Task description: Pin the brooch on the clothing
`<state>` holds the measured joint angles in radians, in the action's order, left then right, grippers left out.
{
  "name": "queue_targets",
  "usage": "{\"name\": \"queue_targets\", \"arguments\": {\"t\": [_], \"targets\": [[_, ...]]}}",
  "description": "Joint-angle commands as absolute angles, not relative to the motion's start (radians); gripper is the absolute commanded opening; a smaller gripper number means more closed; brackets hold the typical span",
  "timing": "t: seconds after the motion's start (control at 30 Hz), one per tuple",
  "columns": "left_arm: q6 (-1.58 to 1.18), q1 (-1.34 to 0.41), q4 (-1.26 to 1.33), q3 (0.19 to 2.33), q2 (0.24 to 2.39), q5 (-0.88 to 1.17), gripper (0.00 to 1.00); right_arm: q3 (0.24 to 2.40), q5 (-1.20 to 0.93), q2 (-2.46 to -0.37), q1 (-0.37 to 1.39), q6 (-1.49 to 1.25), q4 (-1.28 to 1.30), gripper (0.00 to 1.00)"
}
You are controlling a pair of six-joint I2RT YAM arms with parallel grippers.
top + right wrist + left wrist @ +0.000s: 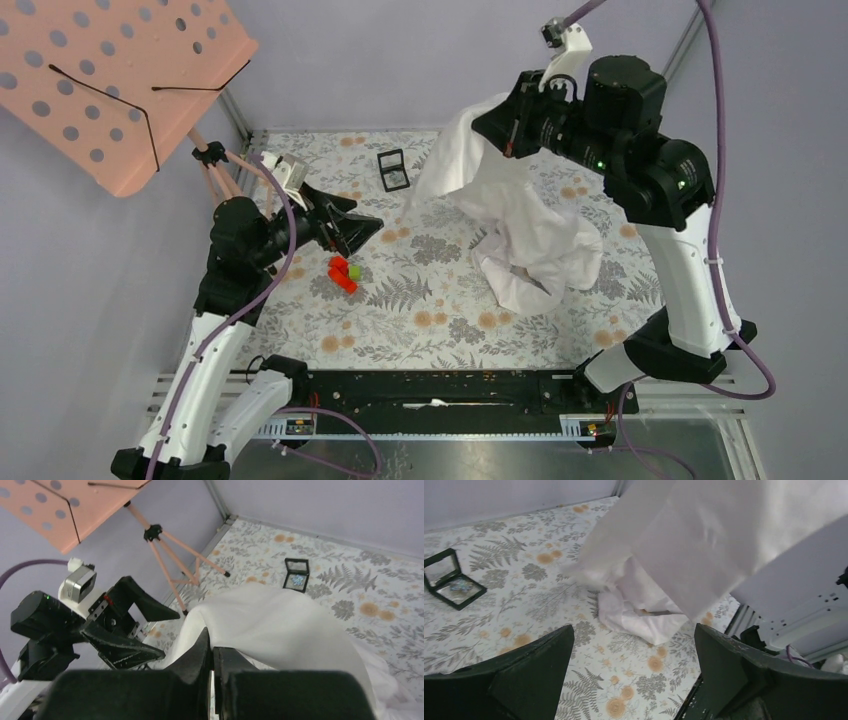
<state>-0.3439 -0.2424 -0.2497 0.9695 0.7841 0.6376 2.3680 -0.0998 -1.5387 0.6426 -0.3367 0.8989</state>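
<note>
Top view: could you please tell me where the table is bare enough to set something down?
Widest bare patch: the near strip of table, bordered by the blocks, the shirt and the black rail. Crowded at the far end: the case, the open left gripper and the shirt hanging from the right gripper.

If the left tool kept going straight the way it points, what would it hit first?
Probably the shirt: the open left tool aims at its bunched part on the table, though depth is unclear.

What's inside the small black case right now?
The brooch lies inside the black case, showing as a pale blue-grey speck. Its underside and pin are hidden from view.
</note>
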Motion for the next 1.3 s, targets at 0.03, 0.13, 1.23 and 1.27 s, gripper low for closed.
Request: {"name": "queue_targets", "arguments": {"t": [0.03,0.13,1.23,1.27], "targets": [[-0.501,-0.25,0.017,0.897,0.76,0.742,0.99,2.177,-0.12,-1.508,0.685,-0.359,0.821,0.0],[-0.503,-0.25,0.006,0.88,0.755,0.704,0.99,1.951,0.121,-1.427,0.685,-0.386,0.786,0.0],[-0.854,-0.482,0.255,0.866,1.678,0.216,0.53,0.765,0.51,-0.65,0.685,-0.927,0.923,0.0],[-0.859,-0.488,0.266,0.878,1.705,0.218,0.53,0.766,0.519,-0.636,0.684,-0.927,0.927,0.0]]}}
